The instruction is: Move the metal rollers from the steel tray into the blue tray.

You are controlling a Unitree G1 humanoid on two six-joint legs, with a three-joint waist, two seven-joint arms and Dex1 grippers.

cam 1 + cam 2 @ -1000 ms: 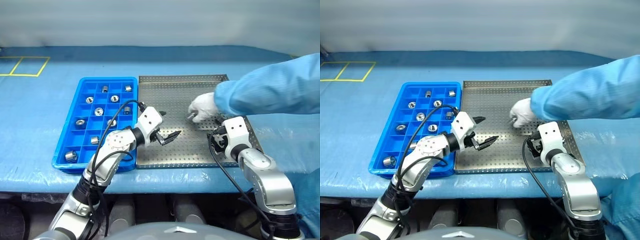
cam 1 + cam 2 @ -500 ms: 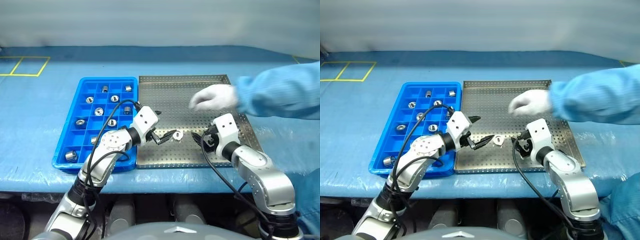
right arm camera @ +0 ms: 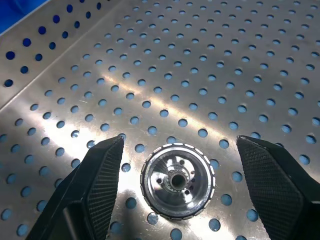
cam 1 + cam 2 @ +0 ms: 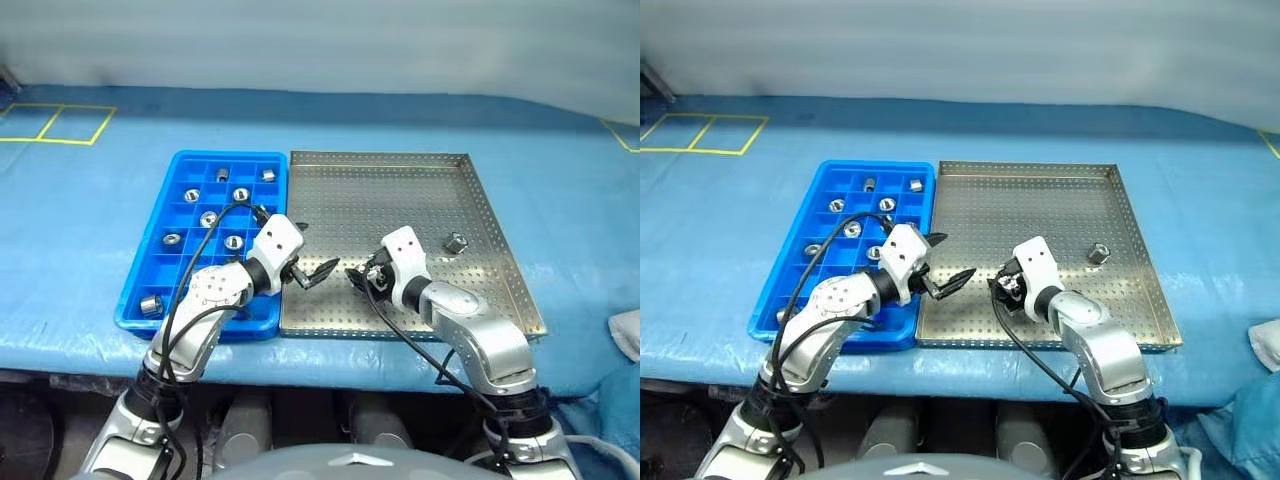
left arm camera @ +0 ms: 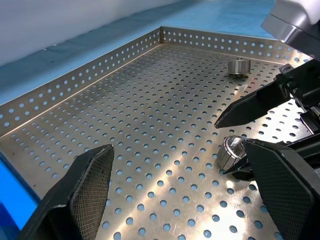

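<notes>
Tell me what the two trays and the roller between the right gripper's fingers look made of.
Steel tray: bare metal, likely steel, with perforated, glare-streaked floor. Blue tray: apparently moulded plastic, uniform colour with soft sheen. Roller: polished metal with mirror-like reflections.
</notes>
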